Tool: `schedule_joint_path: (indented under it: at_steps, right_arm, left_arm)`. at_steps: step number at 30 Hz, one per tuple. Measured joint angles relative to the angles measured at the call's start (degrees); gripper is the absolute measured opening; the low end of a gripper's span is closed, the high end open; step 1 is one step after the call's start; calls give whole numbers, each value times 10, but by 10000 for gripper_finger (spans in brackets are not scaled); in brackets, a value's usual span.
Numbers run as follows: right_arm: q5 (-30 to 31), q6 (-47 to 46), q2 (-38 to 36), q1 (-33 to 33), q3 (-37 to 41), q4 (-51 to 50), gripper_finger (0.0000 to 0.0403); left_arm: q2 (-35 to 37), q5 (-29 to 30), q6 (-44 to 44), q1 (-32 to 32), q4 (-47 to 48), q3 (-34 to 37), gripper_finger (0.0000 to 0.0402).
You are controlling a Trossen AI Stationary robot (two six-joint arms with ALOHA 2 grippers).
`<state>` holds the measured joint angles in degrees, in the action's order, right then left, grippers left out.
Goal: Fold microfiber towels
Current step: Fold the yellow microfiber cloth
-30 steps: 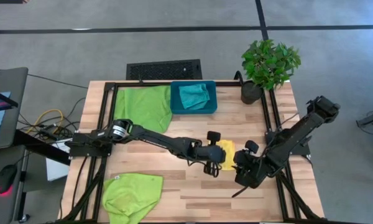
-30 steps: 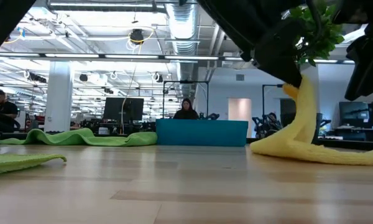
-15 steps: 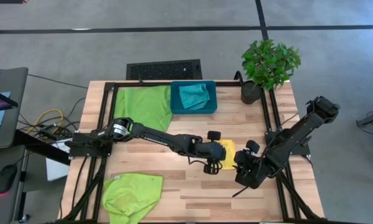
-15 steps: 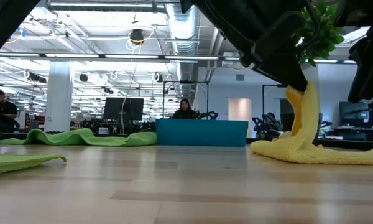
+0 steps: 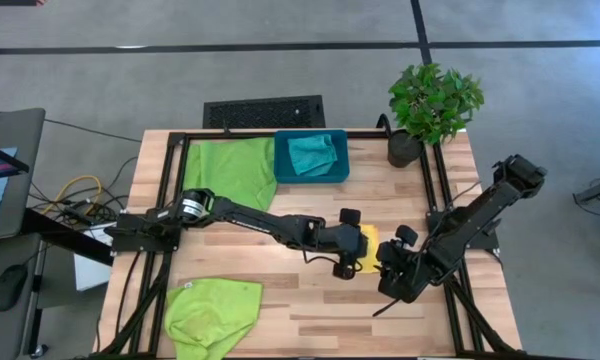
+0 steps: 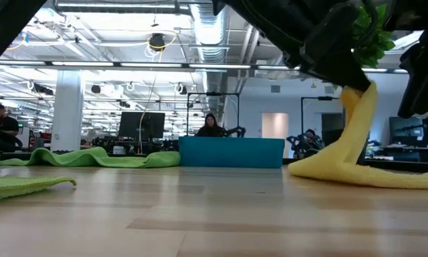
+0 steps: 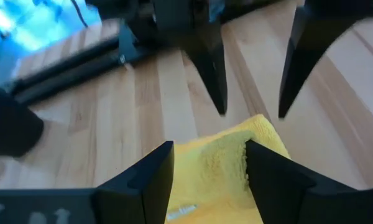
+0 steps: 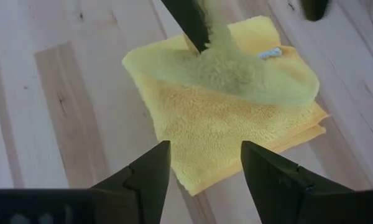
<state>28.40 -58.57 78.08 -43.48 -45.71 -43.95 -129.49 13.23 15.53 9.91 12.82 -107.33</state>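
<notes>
Yellow cloth is what I'm watching: the yellow towel (image 5: 368,240) lies folded near the middle-right of the table (image 5: 310,300), and one edge of it is drawn up in a peak toward my left gripper (image 5: 349,243). Since a second ago that gripper's fingers have parted; they were clamped on the cloth then, and now I see them spread in the left wrist view, with the yellow pile (image 7: 221,168) showing between and beyond them. In the low view the raised strip (image 6: 353,135) leans more to the right than it did, and I cannot tell whether a fingertip still touches it. The left arm has also reached a little farther right.

My right gripper (image 5: 392,262) sits just right of the yellow towel, fingers spread, nothing between them, aimed at the folded stack (image 8: 224,112).

Counting cloths, I get four: one yellow, two lime green and one teal. One lime green towel (image 5: 232,170) lies spread at the far left, touching the teal bin (image 5: 280,160); the other lime green towel (image 5: 210,315) is bunched at the near left edge. The teal towel (image 5: 312,153) lies crumpled inside the one bin. One potted plant (image 5: 430,105) stands at the far right corner.
</notes>
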Motion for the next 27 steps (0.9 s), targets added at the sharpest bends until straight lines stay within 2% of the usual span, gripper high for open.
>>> schedule_joint_path:
  at_steps: [13,23,27]
  right_arm:
    - [-1,-3,-1,0,-1,-5,221]
    - [-4,-5,-1,0,-1,-7,221]
    - [-1,3,-1,0,-1,-1,221]
  left_arm:
    - [-50,12,48,0,15,0,183]
    - [-53,1,63,0,-54,-3,183]
    - [-58,0,65,0,-48,-1,183]
